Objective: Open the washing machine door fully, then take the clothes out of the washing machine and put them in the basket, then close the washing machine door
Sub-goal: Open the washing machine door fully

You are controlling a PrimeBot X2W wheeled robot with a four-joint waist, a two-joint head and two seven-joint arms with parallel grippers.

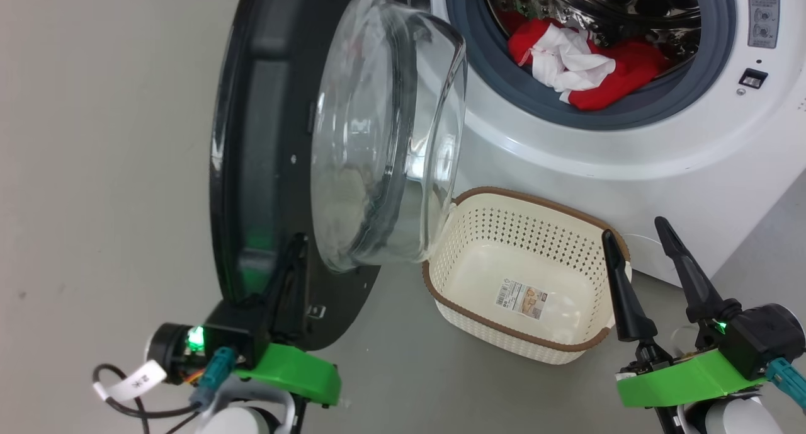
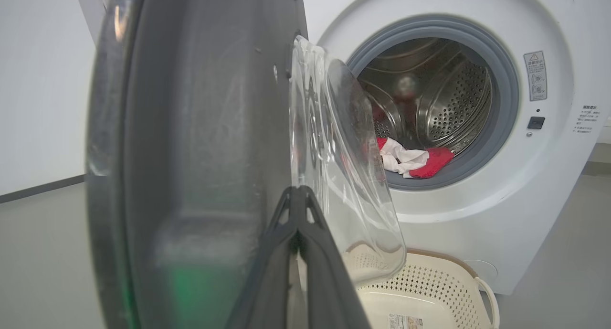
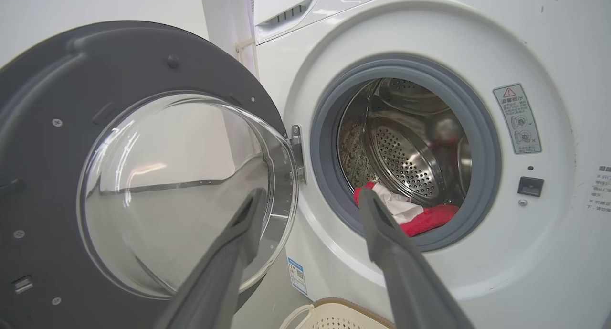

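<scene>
On the left, my left tool (image 1: 296, 245) has its two fingers pressed together with nothing between them. Their tips lie against the inner face of the washing machine door (image 1: 252, 169), low down beside the glass bowl (image 1: 378, 138). The door stands swung well out from the washing machine (image 1: 630, 150), with the bowl facing right. I judge the opening step nearly done or done, though I cannot tell whether the hinge has more travel.

Further right, the basket (image 1: 522, 198) sits on the floor just in front of the machine, near the door's lower edge. It holds nothing but the paper label (image 1: 521, 298) on its bottom. Beyond it, the clothes (image 1: 585, 62) lie in a red and white heap at the front of the drum, on the lower lip of the grey ring (image 1: 478, 75), so no unloading has happened yet.

On the right, my right tool (image 1: 635, 227) hangs with its fingers spread apart, holding nothing, just beside the basket's right end. Emptying the drum and shutting the door are both left.
</scene>
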